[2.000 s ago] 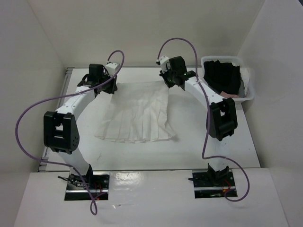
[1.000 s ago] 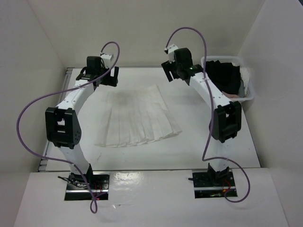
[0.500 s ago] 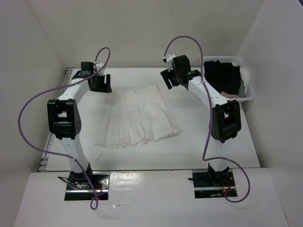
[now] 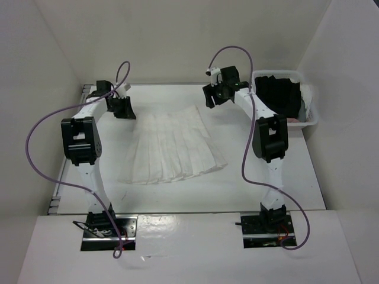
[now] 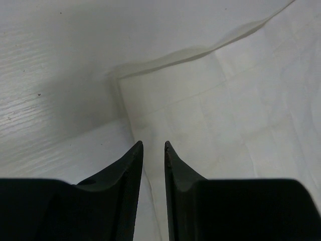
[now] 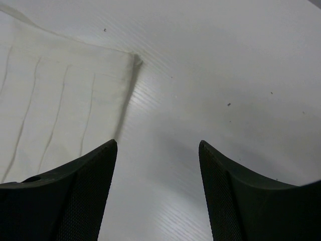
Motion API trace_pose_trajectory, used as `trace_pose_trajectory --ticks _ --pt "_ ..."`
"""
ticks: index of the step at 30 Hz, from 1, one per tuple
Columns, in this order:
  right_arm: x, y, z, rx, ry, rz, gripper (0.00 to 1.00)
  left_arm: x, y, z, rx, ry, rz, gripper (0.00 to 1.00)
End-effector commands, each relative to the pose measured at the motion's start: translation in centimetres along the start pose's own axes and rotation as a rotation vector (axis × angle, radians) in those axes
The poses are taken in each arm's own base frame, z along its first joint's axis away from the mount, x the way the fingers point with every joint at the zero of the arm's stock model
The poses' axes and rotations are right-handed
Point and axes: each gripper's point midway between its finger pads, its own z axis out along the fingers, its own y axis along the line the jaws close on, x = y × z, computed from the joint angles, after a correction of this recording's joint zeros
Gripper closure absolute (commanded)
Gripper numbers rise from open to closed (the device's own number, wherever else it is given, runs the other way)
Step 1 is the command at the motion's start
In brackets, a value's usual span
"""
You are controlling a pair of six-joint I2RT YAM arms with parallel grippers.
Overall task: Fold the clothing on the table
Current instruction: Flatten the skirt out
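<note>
One piece of clothing (image 4: pixel 172 148) lies flat mid-counter (image 4: pixel 195 195), hem fanned toward the near edge. Farther back, I've got the left hand (image 5: pixel 153 144) over its far-left corner, fingers a slit apart, nothing between them. Right hand (image 6: pixel 158 143) hangs just off the far-right corner, fingers wide, empty.

White pleat-lined clothing (image 4: pixel 172 148); white table (image 4: pixel 237 177); black garment (image 4: pixel 278 97).
</note>
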Motion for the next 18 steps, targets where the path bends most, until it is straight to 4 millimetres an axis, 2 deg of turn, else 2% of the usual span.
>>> trace_pose_trajectory --ticks 1,2,3,5,6,7,9,10,11,12,13,15,18 --pt "-1.2 1.9 0.4 -0.115 -0.015 0.01 0.29 -1.9 -0.5 -0.2 0.068 -0.041 0.049 0.7" --pt "-1.1 2.2 0.7 -0.135 -0.01 0.012 0.3 -1.4 -0.2 0.3 0.069 -0.03 0.051 0.7" --pt "-0.3 2.4 1.5 -0.152 0.01 0.011 0.3 -1.8 0.0 -0.1 0.072 -0.037 0.046 0.7" --pt "-0.6 2.8 1.8 -0.187 0.011 0.014 0.3 -1.3 0.4 0.7 0.074 -0.023 0.037 0.7" --pt "-0.6 2.7 2.4 -0.188 0.014 0.015 0.3 -1.8 0.4 0.5 0.073 -0.034 0.044 0.7" --pt "-0.2 2.9 2.6 -0.202 0.028 0.022 0.31 -1.6 0.9 1.2 0.065 -0.024 0.038 0.7" --pt "0.0 2.8 3.3 -0.203 0.036 0.024 0.31 -1.4 1.5 1.3 0.061 -0.018 0.025 0.7" --pt "-0.4 2.7 3.2 -0.202 0.027 0.021 0.31 -1.1 2.0 1.9 0.05 -0.008 0.02 0.7" --pt "0.0 2.7 3.5 -0.204 0.04 0.026 0.31 -1.8 2.0 1.7 0.048 -0.021 0.028 0.7" --pt "0.5 2.7 3.9 -0.208 0.055 0.031 0.33 -1.2 2.4 2.2 0.041 -0.007 0.02 0.7" --pt "-0.1 2.7 3.7 -0.205 0.041 0.026 0.33 -1.1 2.6 2.4 0.042 0.002 0.014 0.7" --pt "0.5 2.6 4.2 -0.208 0.056 0.022 0.33 -1.2 2.7 2.7 0.042 0.001 0.015 0.7" --pt "-0.5 2.6 4.1 -0.215 0.037 0.017 0.34 -1.4 3.6 2.8 0.028 0.001 0.007 0.7"
